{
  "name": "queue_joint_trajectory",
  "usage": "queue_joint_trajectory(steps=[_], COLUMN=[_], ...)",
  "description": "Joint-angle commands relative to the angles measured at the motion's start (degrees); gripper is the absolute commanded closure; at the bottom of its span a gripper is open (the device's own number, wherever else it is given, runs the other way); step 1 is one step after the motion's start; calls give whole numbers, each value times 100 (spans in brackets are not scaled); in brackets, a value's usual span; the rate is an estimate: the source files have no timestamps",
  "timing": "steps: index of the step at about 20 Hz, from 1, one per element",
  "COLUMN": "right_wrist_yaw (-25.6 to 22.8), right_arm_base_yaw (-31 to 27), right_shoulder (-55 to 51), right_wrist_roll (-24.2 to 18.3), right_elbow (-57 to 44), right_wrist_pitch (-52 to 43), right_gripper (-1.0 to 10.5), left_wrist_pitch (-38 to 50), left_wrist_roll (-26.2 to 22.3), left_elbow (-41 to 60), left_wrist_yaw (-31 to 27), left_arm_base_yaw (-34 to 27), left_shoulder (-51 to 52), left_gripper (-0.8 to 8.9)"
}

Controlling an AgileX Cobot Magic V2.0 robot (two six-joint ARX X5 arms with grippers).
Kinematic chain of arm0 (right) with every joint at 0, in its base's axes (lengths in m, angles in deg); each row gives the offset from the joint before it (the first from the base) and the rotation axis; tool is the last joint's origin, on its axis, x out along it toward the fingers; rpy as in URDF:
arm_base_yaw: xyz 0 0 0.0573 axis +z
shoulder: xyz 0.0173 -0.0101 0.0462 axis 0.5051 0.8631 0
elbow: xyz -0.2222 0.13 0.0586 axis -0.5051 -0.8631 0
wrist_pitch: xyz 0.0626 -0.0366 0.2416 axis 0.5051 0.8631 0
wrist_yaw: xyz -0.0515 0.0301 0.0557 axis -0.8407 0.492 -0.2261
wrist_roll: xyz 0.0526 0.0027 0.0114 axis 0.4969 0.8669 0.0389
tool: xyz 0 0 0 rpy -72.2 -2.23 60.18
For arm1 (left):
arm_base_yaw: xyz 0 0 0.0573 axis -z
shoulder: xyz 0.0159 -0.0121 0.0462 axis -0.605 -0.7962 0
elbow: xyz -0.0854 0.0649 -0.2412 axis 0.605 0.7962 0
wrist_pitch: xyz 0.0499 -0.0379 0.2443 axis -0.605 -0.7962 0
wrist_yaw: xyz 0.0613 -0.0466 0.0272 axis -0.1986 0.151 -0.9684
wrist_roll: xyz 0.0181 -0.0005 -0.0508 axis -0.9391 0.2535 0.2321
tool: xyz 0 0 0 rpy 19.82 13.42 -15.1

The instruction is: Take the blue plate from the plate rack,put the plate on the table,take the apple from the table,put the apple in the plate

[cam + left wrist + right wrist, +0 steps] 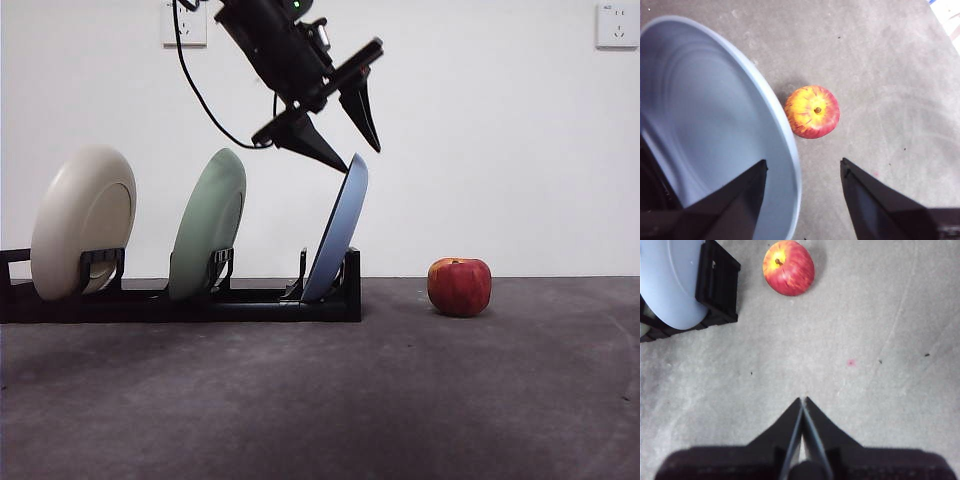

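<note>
The blue plate (335, 235) stands on edge in the right end slot of the black plate rack (180, 300). My left gripper (360, 158) has come down from above and is open, one jaw on each side of the plate's top rim without closing on it. In the left wrist view the blue plate (700, 115) fills one side, and its rim runs between the jaws of the left gripper (804, 170). The red apple (459, 286) sits on the table (400, 400) to the right of the rack, also seen as the apple (812, 111) and the apple (788, 267). My right gripper (802, 402) is shut and empty above bare table.
A cream plate (85, 220) and a pale green plate (208, 222) stand in the rack's left slots. A white wall runs behind the table. The rack's end (717, 282) and the blue plate (667, 285) show in the right wrist view.
</note>
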Motion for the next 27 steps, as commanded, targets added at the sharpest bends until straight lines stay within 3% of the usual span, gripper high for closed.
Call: queue_joint_trajectory(steps=[1, 5, 17, 22, 27], right_wrist_yaw=[17, 17, -48, -48, -48], right_arm_base_yaw=[7, 7, 7, 7, 7], right_shoulder=[17, 17, 17, 17, 17], right_wrist_roll=[-37, -37, -85, -85, -87], right_elbow=[26, 26, 26, 26, 26], right_wrist_pitch=[52, 105, 131, 157, 341], right_gripper=[946, 946, 946, 946, 946], left_wrist_pitch=[-11, 48, -295, -299, -496], left_wrist_roll=[-17, -26, 39, 39, -103], left_elbow=[2, 2, -20, -20, -20], left_wrist_yaw=[-7, -4, 227, 525, 1255], left_arm_base_yaw=[31, 28, 0, -35, -24], left_shoulder=[-223, -225, 11, 595, 1296], left_gripper=[569, 826, 822, 822, 822])
